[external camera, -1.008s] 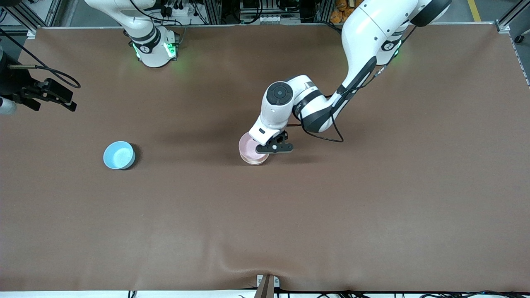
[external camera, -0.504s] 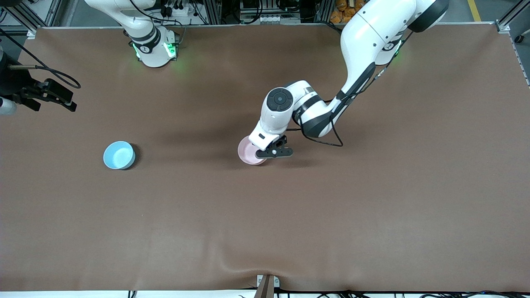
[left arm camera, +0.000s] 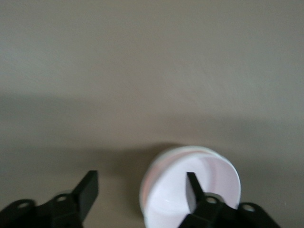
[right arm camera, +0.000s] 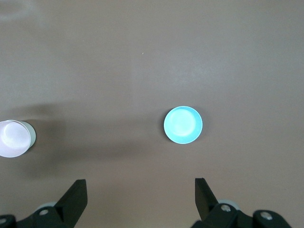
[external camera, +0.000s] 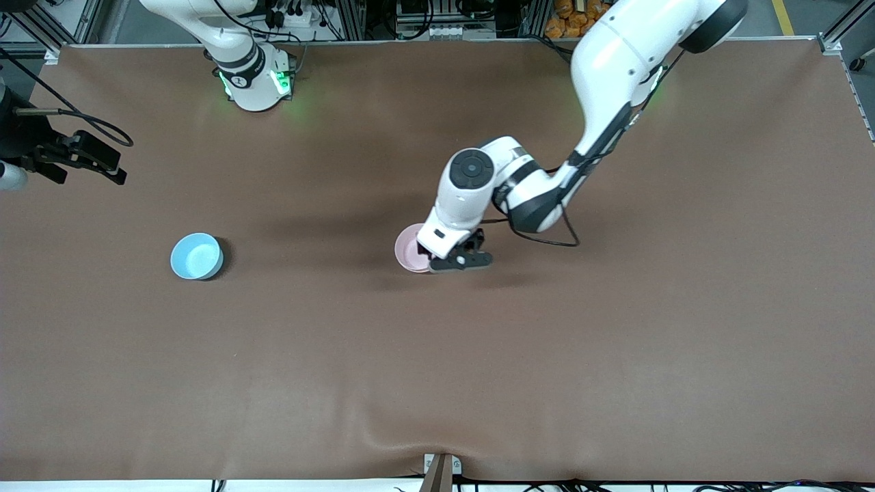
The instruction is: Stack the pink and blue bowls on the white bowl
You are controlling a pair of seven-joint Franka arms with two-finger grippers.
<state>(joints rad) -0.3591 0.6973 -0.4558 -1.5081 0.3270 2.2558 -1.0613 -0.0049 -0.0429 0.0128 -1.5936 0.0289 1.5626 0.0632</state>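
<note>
Now I see the pink bowl (external camera: 410, 249) nested in the white bowl (left arm camera: 156, 164) mid-table. My left gripper (external camera: 456, 258) sits over its rim, fingers spread, one above the bowl. Toward the right arm's end stands the blue bowl (external camera: 196, 256); my right gripper (right arm camera: 141, 197) waits high, fingers spread.

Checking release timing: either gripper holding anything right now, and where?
Nothing held. Left gripper open above pink bowl's rim, no grip; right gripper open, waiting high above the table.
</note>
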